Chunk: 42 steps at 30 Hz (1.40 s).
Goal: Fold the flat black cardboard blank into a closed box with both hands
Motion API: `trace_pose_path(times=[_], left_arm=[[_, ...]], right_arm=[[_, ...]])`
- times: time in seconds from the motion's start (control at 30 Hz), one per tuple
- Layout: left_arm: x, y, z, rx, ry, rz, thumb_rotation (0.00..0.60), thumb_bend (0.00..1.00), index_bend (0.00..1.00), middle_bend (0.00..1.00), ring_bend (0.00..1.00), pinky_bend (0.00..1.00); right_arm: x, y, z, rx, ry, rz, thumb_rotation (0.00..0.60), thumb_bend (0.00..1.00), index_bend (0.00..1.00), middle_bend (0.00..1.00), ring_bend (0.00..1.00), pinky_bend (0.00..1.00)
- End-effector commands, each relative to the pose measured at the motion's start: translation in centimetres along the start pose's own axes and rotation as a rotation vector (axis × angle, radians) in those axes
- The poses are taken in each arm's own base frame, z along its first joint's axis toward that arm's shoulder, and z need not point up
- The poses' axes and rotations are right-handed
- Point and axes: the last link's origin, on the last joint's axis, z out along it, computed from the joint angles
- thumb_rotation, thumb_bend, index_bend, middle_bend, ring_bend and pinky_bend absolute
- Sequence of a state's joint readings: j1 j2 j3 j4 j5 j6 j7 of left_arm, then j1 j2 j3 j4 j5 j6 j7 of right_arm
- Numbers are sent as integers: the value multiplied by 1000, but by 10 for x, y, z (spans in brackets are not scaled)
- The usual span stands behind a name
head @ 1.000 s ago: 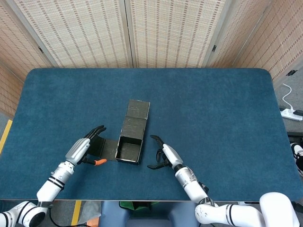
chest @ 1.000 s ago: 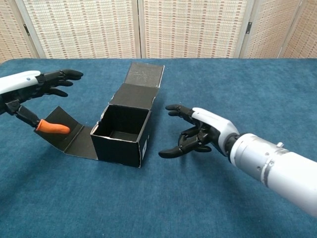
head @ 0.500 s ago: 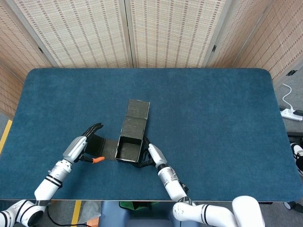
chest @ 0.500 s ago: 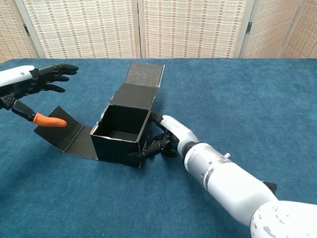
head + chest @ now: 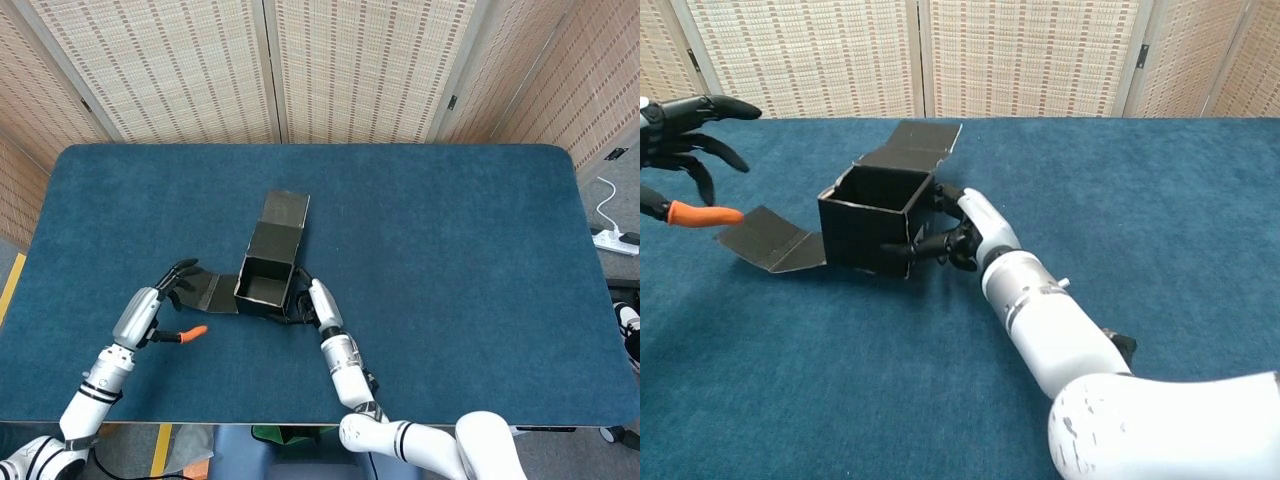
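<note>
right hand (image 5: 960, 232) grips box (image 5: 872, 218) at its side wall; left hand (image 5: 680, 135) hovers released. trouble: box could skid, the side flap (image 5: 770, 238) staying unfolded.

You had the black cardboard box (image 5: 264, 281) standing open-topped on the table. One flap lay flat left, the lid folded back behind.

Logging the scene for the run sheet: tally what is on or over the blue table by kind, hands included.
Black cardboard box, partly folded: 1
Robot hands, left and right: 2
Total: 3
</note>
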<state>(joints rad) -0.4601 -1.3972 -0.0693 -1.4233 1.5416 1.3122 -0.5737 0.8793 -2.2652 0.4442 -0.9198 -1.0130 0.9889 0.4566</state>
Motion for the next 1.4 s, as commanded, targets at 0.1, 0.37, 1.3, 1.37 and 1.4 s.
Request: trace_pose_path(times=[0.1, 0.37, 1.3, 1.37, 1.4], left_arm=[[-4, 12, -17, -125, -50, 26, 600, 199, 509, 534, 801, 854], [-35, 23, -17, -240, -257, 94, 600, 227, 527, 537, 821, 864], [-1, 12, 26, -336, 176, 390, 600, 393, 371, 405, 799, 867], [-2, 17, 25, -361, 163, 382, 600, 393, 374, 405, 799, 867], [-3, 19, 25, -370, 154, 380, 600, 393, 376, 405, 799, 867]], right_arm=[[19, -32, 21, 8, 11, 191, 600, 242, 533, 632, 792, 1000], [49, -68, 13, 28, -65, 354, 600, 241, 532, 625, 791, 1000], [72, -45, -71, -37, -289, 272, 600, 239, 532, 610, 791, 1000], [69, -44, -73, -38, -299, 270, 600, 239, 532, 609, 791, 1000], [67, -43, -73, -39, -302, 268, 600, 239, 532, 608, 791, 1000]])
